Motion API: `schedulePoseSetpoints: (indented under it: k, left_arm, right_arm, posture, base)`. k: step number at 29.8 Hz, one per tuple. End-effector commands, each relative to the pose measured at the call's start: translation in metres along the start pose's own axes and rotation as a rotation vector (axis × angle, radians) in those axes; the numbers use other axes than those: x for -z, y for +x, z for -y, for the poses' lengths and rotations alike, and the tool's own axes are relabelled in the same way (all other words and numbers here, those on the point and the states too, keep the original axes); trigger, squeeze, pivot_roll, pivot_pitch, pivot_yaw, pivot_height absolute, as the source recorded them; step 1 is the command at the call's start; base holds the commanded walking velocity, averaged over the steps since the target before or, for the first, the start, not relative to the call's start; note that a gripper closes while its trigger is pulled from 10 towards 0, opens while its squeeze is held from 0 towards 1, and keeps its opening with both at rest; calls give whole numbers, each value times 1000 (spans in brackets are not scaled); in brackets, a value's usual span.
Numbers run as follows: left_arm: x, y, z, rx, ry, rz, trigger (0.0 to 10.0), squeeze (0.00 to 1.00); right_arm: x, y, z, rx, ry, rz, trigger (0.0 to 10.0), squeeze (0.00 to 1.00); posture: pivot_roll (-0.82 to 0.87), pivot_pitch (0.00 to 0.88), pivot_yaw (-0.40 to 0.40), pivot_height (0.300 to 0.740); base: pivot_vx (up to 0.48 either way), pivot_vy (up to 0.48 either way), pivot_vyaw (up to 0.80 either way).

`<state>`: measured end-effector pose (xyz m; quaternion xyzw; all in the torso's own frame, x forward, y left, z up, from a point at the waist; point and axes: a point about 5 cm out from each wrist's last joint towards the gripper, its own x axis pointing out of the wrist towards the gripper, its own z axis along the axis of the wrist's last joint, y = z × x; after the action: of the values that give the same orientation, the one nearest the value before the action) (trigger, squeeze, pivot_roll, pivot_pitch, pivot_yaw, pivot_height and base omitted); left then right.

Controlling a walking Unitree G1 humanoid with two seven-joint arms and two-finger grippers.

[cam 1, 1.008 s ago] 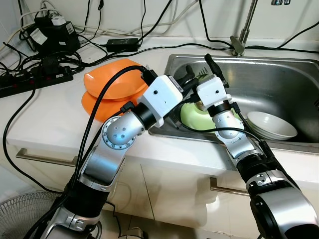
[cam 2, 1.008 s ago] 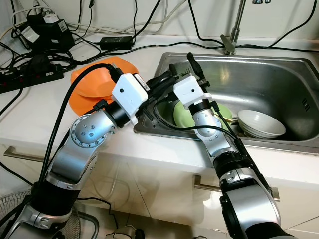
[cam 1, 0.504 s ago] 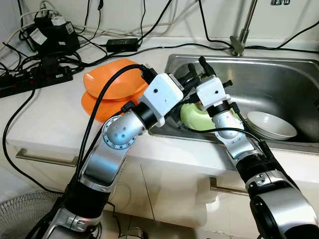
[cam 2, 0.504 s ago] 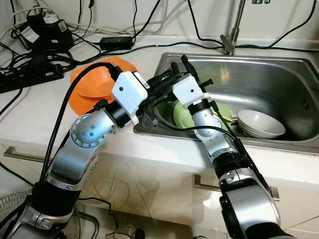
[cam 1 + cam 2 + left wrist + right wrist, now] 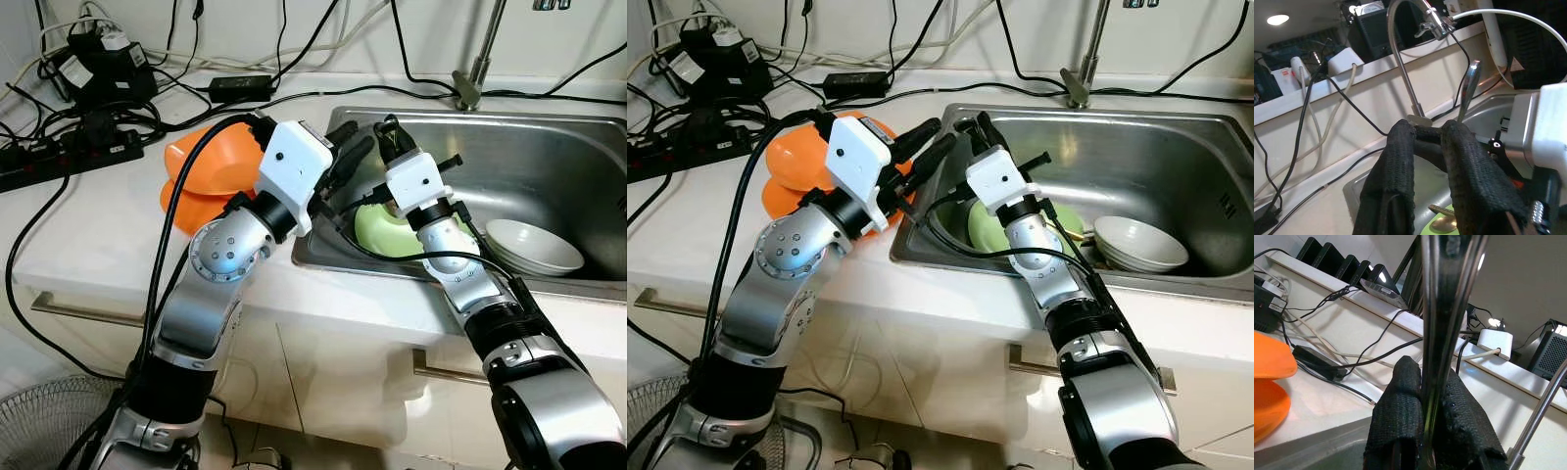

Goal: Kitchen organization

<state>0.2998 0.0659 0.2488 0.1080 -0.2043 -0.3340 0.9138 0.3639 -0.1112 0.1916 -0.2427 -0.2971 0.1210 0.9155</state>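
Landmark: steel sink (image 5: 549, 166), set in a white counter (image 5: 98, 225).

Right gripper (image 5: 1427, 396): fingers pinched tight on a metal utensil (image 5: 1447, 308), its shiny handle standing straight up between the pads; which kind of utensil, cannot tell. From the head views, poised over the sink's left half, just above the green bowl (image 5: 387, 230), forearm rising from the counter's front edge and angled back toward the faucet (image 5: 477, 59).

Left gripper (image 5: 921, 147): fingers parted a little, nothing between them, tips hovering over the sink's left rim and pointing toward the sink. Elbow bent sharply in front of the counter, white wrist block raised well above the rim.

Left wrist view: the faucet's curved neck beyond the sink, the upright utensil beside the right arm's white wrist block, and a spoon bowl (image 5: 1444, 223) lying on a green surface low in the sink.

Green bowl: in the sink's left half, against the front wall.
White bowl (image 5: 534, 245): in the sink, right of the green bowl, near the front wall.
Orange bowls (image 5: 211, 176): on the counter left of the sink, partly behind the left arm.
Power strip (image 5: 69, 157) and tangled cables: on the counter, well left of the sink.
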Motion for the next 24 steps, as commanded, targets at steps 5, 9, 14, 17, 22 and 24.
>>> schedulePoseSetpoints:
  k: [5,9,14,17,22,24]
  left_arm:
    - [-5,-1,-13,-72,-31,19,10000,1000]
    - [-3,-5,-23,-136,-16,2,10000,1000]
    - [9,-11,-24,-135,1,-70,10000,0]
    - [12,-13,-23,-128,-22,-90,10000,0]
    - [23,-18,-14,-61,-77,-162,10000,0]
    - [26,-20,-10,-24,-95,-190,10000,0]
  right_arm:
    - [7,-7,-4,10,31,-36,0,0]
    - [15,-5,3,39,-7,-110,0,0]
    - [29,0,22,139,-29,-259,0,0]
    - [33,2,31,194,2,-315,10000,0]
    - [42,6,47,276,91,-437,10000,0]
    - [45,6,51,293,118,-480,10000,0]
  posture:
    - [173,39,89,740]
    - [176,38,87,740]
    - [177,36,84,740]
    - [177,37,82,740]
    - [176,35,80,740]
    - [177,35,80,740]
  base:
    - [0,0,0]
    - [0,0,0]
    - [0,0,0]
    - [0,0,0]
    - [0,0,0]
    - [0,0,0]
